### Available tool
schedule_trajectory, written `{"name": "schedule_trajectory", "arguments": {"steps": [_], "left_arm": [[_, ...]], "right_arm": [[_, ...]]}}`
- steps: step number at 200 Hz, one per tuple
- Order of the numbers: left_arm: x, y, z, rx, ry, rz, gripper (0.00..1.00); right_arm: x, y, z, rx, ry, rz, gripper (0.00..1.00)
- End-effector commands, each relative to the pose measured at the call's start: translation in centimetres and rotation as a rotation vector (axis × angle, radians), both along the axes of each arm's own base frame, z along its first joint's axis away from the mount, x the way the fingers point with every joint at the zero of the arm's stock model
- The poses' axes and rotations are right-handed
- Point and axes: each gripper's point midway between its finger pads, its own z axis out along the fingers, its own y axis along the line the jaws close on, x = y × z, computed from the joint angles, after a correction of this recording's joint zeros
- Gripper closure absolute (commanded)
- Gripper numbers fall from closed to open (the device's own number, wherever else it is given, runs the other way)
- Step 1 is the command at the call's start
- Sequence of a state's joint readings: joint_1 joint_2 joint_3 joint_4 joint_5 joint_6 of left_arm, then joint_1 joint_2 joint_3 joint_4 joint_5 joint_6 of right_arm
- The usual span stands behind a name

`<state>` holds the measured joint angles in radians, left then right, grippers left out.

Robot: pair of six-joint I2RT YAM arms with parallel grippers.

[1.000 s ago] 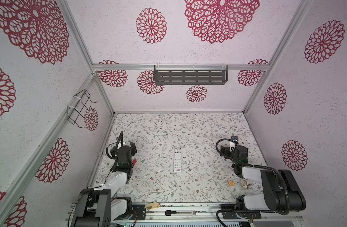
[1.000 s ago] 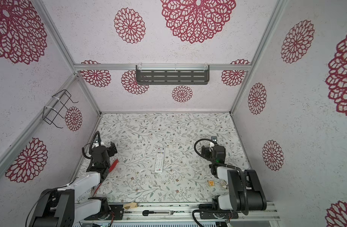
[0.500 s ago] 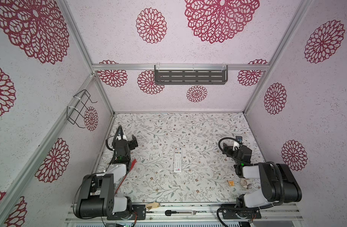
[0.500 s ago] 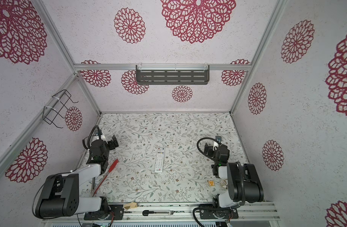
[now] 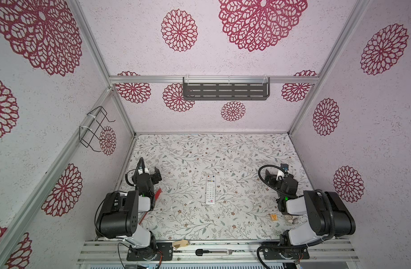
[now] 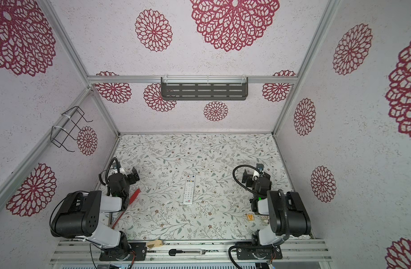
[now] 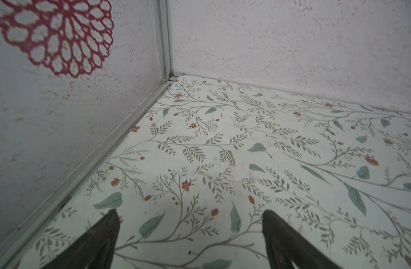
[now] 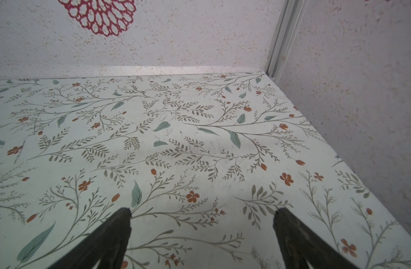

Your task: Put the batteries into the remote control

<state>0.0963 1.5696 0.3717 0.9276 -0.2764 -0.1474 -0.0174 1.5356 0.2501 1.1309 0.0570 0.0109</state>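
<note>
— Where is the remote control [image 5: 210, 189]?
— Mid-table [image 5: 223, 151], buttons up, lying along the 12-to-6 line, with nothing touching it.
— And the grippers?
— The left gripper [image 7: 188, 214] is at its 9 o'clock and the right gripper [image 8: 203, 212] at 3 o'clock. Both are well apart from it, jaws spread wide and holding nothing.
— The batteries?
— I cannot pick them out. A flat orange tag [image 5: 274, 217] lies at 4 o'clock.

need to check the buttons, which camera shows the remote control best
The top views: both show the remote control whole, buttons up, in the middle of the table. Both wrist views miss it, showing only table and open jaws.
</note>
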Motion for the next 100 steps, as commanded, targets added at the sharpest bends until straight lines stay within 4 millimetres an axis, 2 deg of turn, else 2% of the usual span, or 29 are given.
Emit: {"name": "schedule_trajectory", "arguments": {"steps": [1, 100], "left_arm": [[0.65, 0.85, 1.59, 0.018, -0.040, 0.041, 0.03], [0.62, 0.83, 1.70, 0.020, -0.043, 0.042, 0.03]], "right_arm": [[0.58, 0.06, 1.76, -0.001, -0.067, -0.010, 0.01], [0.64, 0.12, 1.71, -0.006, -0.063, -0.013, 0.01]]}}
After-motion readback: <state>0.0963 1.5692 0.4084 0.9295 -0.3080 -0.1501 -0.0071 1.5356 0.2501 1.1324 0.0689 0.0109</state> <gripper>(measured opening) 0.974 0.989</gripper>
